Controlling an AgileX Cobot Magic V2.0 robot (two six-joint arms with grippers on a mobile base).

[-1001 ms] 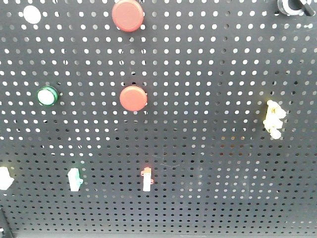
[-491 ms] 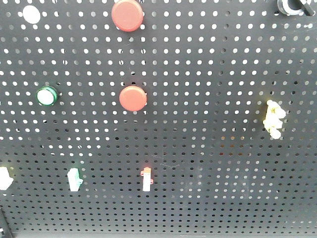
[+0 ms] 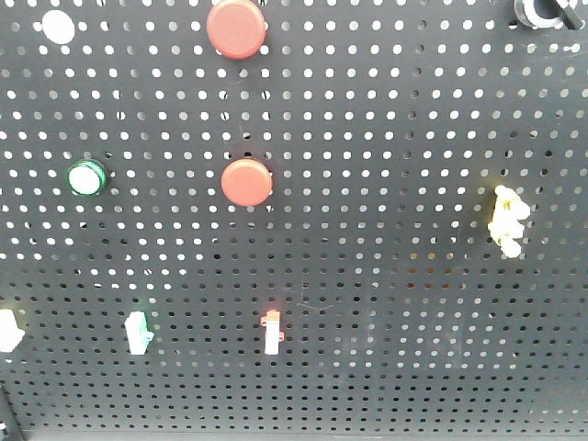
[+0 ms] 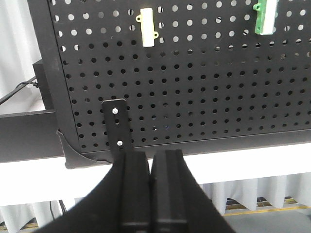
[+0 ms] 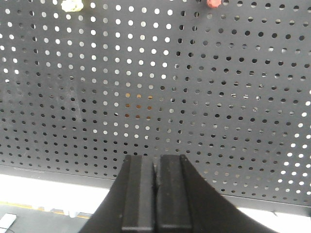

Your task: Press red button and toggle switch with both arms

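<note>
Nothing on my pegboard [image 3: 386, 110] has shifted since a second ago. Left gripper [image 4: 150, 167] and right gripper [image 5: 156, 167]: jaws pressed together, holding nothing, low before the board. Toggle switch [image 4: 147, 32] sits above my left gripper; red button [image 3: 247, 182] sits centre.

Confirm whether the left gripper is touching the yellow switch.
No. The shut left gripper sits low by the pegboard's bottom edge, well below the yellow switch.

Black pegboard [image 4: 204, 87], white curtain [image 4: 19, 48] behind, grey floor [image 4: 272, 223].
</note>
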